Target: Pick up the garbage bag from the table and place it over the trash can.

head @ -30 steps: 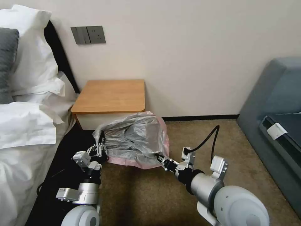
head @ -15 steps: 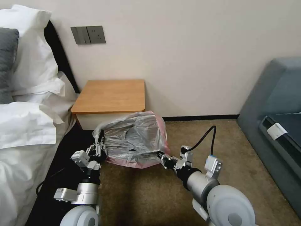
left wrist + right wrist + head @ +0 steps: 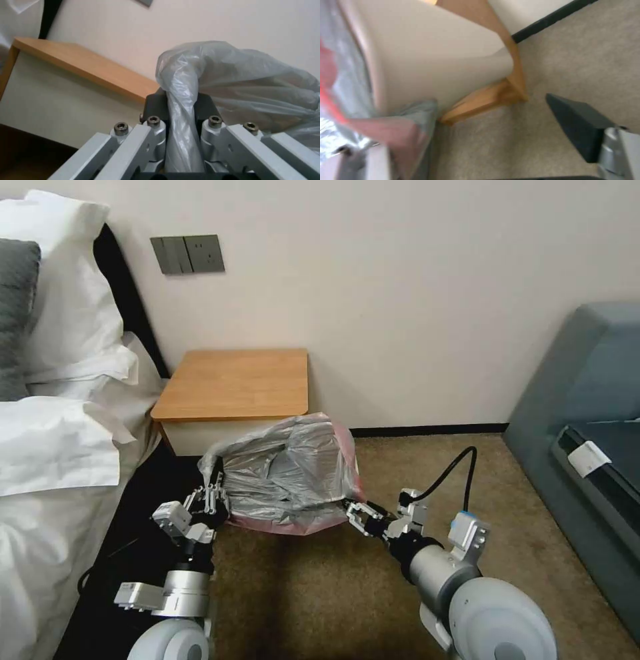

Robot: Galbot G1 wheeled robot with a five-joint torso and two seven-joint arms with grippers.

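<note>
The crinkled grey garbage bag (image 3: 287, 473) with its pinkish-red edge is draped over the trash can on the carpet in front of the table (image 3: 233, 380). The can's cream wall (image 3: 436, 57) shows in the right wrist view, with the bag's edge (image 3: 360, 105) hanging over its rim. My left gripper (image 3: 212, 500) is shut on a twisted fold of the bag (image 3: 181, 105) at the bag's left side. My right gripper (image 3: 355, 512) stands open at the bag's lower right corner, one dark finger (image 3: 576, 127) well apart from the plastic.
A bed with white linen (image 3: 60, 447) and its dark frame runs along the left, close to my left arm. A grey-blue sofa (image 3: 587, 400) stands at the right. Open brown carpet (image 3: 320, 593) lies between. The wall is behind the nightstand.
My right gripper has opened, still at the bag's corner. The bag reaches a little further to the right. The left gripper has kept its hold.
</note>
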